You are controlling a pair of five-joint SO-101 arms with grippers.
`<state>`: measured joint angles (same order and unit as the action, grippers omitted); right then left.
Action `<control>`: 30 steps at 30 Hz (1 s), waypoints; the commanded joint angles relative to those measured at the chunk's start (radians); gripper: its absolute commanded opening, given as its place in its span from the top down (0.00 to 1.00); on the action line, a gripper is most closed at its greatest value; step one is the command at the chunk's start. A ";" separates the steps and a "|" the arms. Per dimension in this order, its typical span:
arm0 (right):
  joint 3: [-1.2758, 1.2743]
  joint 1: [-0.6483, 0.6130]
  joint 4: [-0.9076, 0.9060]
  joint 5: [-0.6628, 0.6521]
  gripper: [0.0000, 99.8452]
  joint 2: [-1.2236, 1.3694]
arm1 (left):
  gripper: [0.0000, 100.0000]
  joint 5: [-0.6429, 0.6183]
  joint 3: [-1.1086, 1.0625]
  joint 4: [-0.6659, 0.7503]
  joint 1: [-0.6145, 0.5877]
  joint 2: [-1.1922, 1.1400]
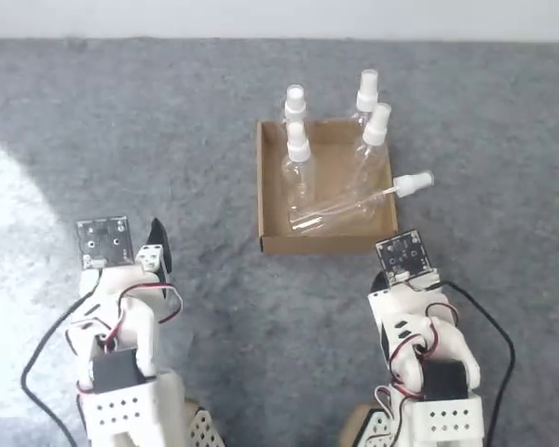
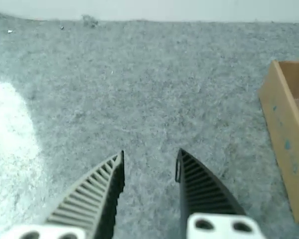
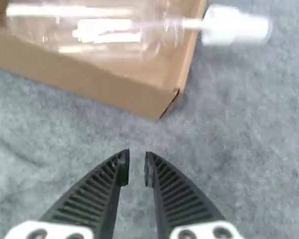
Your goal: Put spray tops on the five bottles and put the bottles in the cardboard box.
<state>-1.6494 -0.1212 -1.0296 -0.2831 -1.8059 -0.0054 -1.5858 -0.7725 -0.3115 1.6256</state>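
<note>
The cardboard box [image 1: 326, 244] lies open at the table's middle. Several clear bottles with white spray tops are at it. Two stand upright inside [image 1: 298, 168]. Two more [image 1: 367, 93] rise at its far edge; I cannot tell whether they are inside or just behind. One bottle [image 1: 340, 209] [image 3: 114, 30] lies flat in the box, its spray top [image 3: 234, 27] poking over the right corner. My left gripper [image 2: 150, 159] is open over bare carpet, left of the box [image 2: 289, 144]. My right gripper [image 3: 136, 158] is shut on nothing, just in front of the box's near right corner [image 3: 162, 107].
Grey carpet [image 1: 214, 121] covers the whole table. A pale bright patch [image 1: 9, 214] lies at the far left. The left arm [image 1: 121, 317] and right arm [image 1: 424, 345] rest at the near edge, with open carpet between them.
</note>
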 commanded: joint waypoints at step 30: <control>0.063 -0.082 -0.030 -0.012 0.93 -0.010 | 0.85 0.014 -0.099 -0.025 0.000 0.192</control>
<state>-1.5512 -0.2117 -1.0526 -0.2862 -1.8059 -0.0008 -1.6947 -0.8017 -0.3115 1.8006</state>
